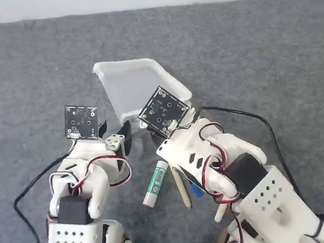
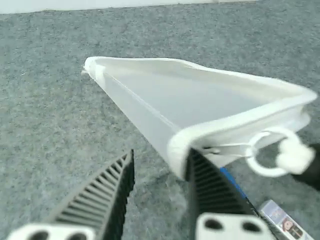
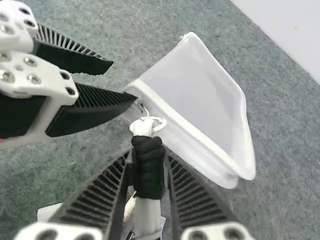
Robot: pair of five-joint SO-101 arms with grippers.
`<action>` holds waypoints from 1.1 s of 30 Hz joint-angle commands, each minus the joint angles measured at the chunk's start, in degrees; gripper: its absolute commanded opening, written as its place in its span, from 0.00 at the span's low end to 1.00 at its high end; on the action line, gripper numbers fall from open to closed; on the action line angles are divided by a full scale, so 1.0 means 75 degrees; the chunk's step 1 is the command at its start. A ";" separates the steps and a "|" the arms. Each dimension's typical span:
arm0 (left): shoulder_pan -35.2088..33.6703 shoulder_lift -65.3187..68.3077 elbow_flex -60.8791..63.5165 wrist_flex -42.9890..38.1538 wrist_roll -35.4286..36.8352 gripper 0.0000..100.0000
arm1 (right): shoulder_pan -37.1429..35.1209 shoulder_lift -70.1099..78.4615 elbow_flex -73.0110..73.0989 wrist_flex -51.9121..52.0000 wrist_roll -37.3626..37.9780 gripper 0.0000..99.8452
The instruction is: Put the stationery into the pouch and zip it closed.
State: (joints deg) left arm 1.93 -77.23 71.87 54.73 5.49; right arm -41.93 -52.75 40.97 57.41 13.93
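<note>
Pouch (image 1: 132, 87) translucent white, on grey table (image 1: 29, 71) ahead of arms. Left gripper (image 2: 161, 161) jaws apart at its corner. Right gripper (image 3: 147, 166) clamped on zip pull (image 3: 146, 150). Blue pen (image 1: 196, 189) mostly hidden under right arm.

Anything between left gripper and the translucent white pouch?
Nothing visible. The near corner of the translucent white pouch sits at one finger of the open left gripper; the right gripper grips the black zipper pull.

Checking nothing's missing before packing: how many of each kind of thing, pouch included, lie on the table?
pouch: 1
glue stick: 1
pencil: 1
blue pen: 1
small printed block: 1
Total: 5
</note>
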 commanded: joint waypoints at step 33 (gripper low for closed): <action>-0.1137 -0.0047 -0.0510 0.0399 0.0035 0.01 | -0.1342 0.1647 0.1008 -0.1612 -0.1442 0.22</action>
State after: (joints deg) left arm -6.24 -76.79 71.96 57.54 5.23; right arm -50.73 -42.99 49.05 48.35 4.88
